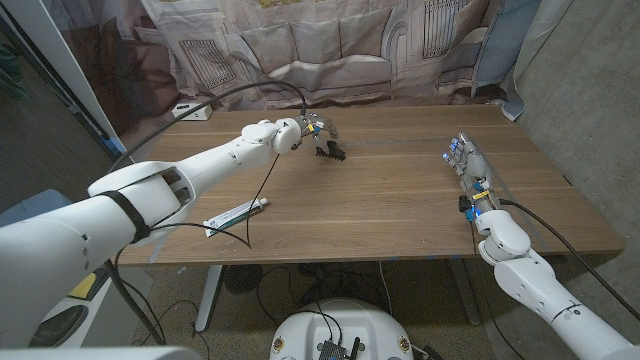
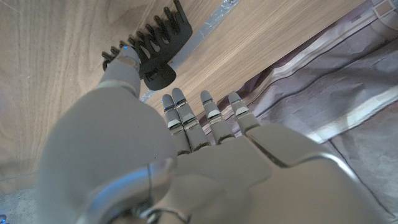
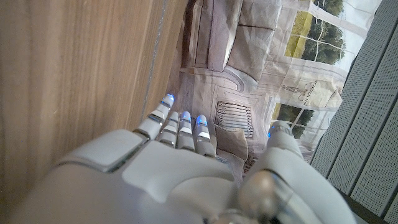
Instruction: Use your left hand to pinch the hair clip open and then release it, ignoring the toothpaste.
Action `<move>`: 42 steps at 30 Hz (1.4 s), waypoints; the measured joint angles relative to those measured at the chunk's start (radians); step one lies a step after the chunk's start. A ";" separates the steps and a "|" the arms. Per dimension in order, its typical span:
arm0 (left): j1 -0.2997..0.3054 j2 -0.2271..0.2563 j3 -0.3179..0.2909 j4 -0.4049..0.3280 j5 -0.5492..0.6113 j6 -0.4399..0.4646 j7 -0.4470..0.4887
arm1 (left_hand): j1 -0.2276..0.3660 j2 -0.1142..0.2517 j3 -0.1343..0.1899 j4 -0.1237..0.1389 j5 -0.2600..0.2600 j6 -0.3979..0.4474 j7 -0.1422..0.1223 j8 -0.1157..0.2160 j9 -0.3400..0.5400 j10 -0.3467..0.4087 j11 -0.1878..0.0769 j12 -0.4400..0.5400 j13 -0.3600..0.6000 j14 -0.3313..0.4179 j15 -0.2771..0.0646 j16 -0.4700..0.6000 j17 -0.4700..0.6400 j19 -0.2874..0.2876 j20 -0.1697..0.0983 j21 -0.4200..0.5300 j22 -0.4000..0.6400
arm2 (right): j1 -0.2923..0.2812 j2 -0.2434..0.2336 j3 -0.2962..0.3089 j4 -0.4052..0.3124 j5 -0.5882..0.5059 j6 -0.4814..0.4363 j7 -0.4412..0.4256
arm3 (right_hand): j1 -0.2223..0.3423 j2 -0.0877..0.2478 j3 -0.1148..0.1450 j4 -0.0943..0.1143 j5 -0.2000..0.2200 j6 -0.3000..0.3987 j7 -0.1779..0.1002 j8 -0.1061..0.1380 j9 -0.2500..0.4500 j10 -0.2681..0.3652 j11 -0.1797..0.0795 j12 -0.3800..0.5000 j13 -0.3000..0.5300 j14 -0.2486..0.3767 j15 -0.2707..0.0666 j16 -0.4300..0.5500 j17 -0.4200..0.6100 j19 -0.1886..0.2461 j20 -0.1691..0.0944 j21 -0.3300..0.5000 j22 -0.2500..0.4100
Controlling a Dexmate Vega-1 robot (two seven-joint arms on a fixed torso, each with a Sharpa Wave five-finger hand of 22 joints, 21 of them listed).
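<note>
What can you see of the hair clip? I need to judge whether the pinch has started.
The hair clip is a black claw clip, apparently plastic, with two rows of curved teeth and a rounded lever end. It lies on the wooden table toward the far side, left of the middle. The left hand is at it: one of its fingers rests among the teeth, the others stretched alongside. Whether the teeth have parted is unclear.

Bare wood lies all around the hair clip [image 1: 331, 152] toward the right hand [image 1: 468, 168]. Only the left hand [image 1: 305, 131] crowds the clip. The toothpaste [image 1: 238, 214] lies well apart from the clip, near the table's front edge.
</note>
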 measured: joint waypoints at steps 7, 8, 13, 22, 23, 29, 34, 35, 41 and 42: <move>0.000 -0.005 0.001 0.011 -0.009 0.001 0.001 | 0.005 0.005 0.000 0.000 -0.003 0.019 0.001 0.000 0.000 0.025 0.008 0.004 0.000 0.003 0.003 0.000 0.000 0.006 0.006 0.000 0.000 | 0.003 -0.001 -0.002 0.002 0.002 -0.004 0.000 | 0.000 0.000 0.000 0.000 0.000 0.000 0.000 0.000 0.000 0.000 0.000 0.000 0.000 0.000 0.000 0.000 0.000 0.000 0.000 0.000 0.000; 0.000 -0.006 0.001 0.014 -0.011 0.001 0.001 | 0.005 0.005 0.000 0.000 -0.003 0.029 0.003 0.000 0.000 0.033 0.008 0.004 0.000 0.003 0.003 0.000 0.000 0.008 0.008 0.000 0.000 | 0.003 -0.001 -0.003 0.002 0.002 -0.005 0.001 | 0.000 0.000 0.000 0.000 0.000 0.000 0.000 0.000 0.000 0.000 0.000 0.000 0.000 0.000 0.000 0.000 0.000 0.000 0.000 0.000 0.000; 0.000 -0.010 0.002 0.022 -0.011 0.001 0.001 | 0.013 0.013 0.000 0.000 -0.006 0.061 0.003 0.008 0.000 0.059 0.002 0.008 0.000 0.018 -0.001 0.000 0.000 0.014 0.013 0.000 0.000 | 0.003 -0.001 -0.003 0.002 0.003 -0.007 0.002 | 0.000 0.000 0.000 0.000 0.000 0.000 0.000 0.000 0.000 0.000 0.000 0.000 0.000 0.000 0.000 0.000 0.000 0.000 0.000 0.000 0.000; -0.001 -0.014 0.003 0.030 -0.033 -0.007 0.004 | 0.025 0.025 0.000 0.000 -0.010 0.078 -0.001 0.009 0.000 0.075 -0.003 0.008 0.000 0.029 -0.001 0.000 0.000 0.023 0.023 0.000 0.000 | 0.006 -0.006 -0.005 0.003 0.006 -0.012 0.004 | 0.000 0.000 0.000 0.000 0.000 0.000 0.000 0.000 0.000 0.000 0.000 0.000 0.000 0.000 0.000 0.000 0.000 0.000 0.000 0.000 0.000; -0.001 -0.014 0.003 0.030 -0.033 -0.007 0.004 | 0.025 0.025 0.000 0.000 -0.010 0.081 0.003 0.009 0.000 0.079 0.001 0.008 0.000 0.031 -0.003 0.000 0.000 0.023 0.023 0.000 0.000 | 0.006 -0.006 -0.005 0.003 0.006 -0.012 0.004 | 0.000 0.000 0.000 0.000 0.000 0.000 0.000 0.000 0.000 0.000 0.000 0.000 0.000 0.000 0.000 0.000 0.000 0.000 0.000 0.000 0.000; 0.000 -0.014 0.003 0.030 -0.039 -0.009 0.006 | 0.030 0.030 0.000 0.000 -0.014 0.093 0.004 0.008 0.000 0.087 -0.001 0.008 0.000 0.043 -0.001 0.000 0.000 0.033 0.023 0.000 0.000 | 0.005 -0.008 -0.004 0.002 0.008 -0.013 0.005 | 0.000 0.000 0.000 0.000 0.000 0.000 0.000 0.000 0.000 0.000 0.000 0.000 0.000 0.000 0.000 0.000 0.000 0.000 0.000 0.000 0.000; 0.002 -0.015 0.003 0.030 -0.043 -0.009 0.006 | 0.030 0.030 0.000 0.000 -0.018 0.093 0.004 0.008 0.000 0.092 0.003 0.008 0.005 0.044 -0.002 0.000 0.000 0.033 0.023 0.000 0.000 | 0.002 -0.010 -0.003 0.000 0.010 -0.015 0.005 | 0.000 0.000 -0.003 0.003 0.000 0.004 -0.004 0.000 0.000 0.000 0.000 0.000 0.000 0.000 0.000 0.000 0.000 0.000 0.000 0.000 0.000; 0.002 -0.015 0.003 0.030 -0.044 -0.009 0.006 | 0.030 0.030 0.000 0.000 -0.018 0.093 0.004 0.008 0.000 0.093 0.004 0.008 0.005 0.044 -0.002 0.000 0.000 0.033 0.023 0.000 0.000 | 0.002 -0.011 -0.002 -0.001 0.010 -0.015 0.005 | 0.000 0.000 -0.003 0.003 0.000 0.004 -0.004 0.000 0.000 0.000 0.000 0.000 0.000 0.000 0.000 0.000 0.000 0.000 0.000 0.000 0.000; 0.004 -0.018 0.003 0.033 -0.049 -0.009 0.008 | 0.030 0.030 0.000 0.000 -0.018 0.110 0.003 0.008 0.000 0.101 0.004 0.008 0.005 0.044 -0.002 0.000 0.000 0.036 0.026 0.000 0.000 | 0.000 -0.013 -0.002 -0.002 0.013 -0.018 0.006 | 0.000 0.000 -0.007 -0.001 0.000 0.004 -0.004 0.000 0.000 0.000 0.000 0.000 0.000 0.000 0.000 0.000 0.000 0.000 0.000 0.000 0.000; 0.005 -0.019 0.003 0.034 -0.050 -0.009 0.009 | 0.032 0.032 0.000 0.000 -0.020 0.116 0.001 0.008 0.000 0.109 0.004 0.008 0.005 0.052 -0.002 0.000 0.000 0.039 0.029 0.000 0.000 | 0.000 -0.013 -0.002 -0.002 0.013 -0.019 0.006 | 0.000 0.000 -0.007 -0.001 0.000 0.004 -0.004 0.000 0.000 0.000 0.000 0.000 0.000 0.000 0.000 0.000 0.000 0.000 0.000 0.000 0.000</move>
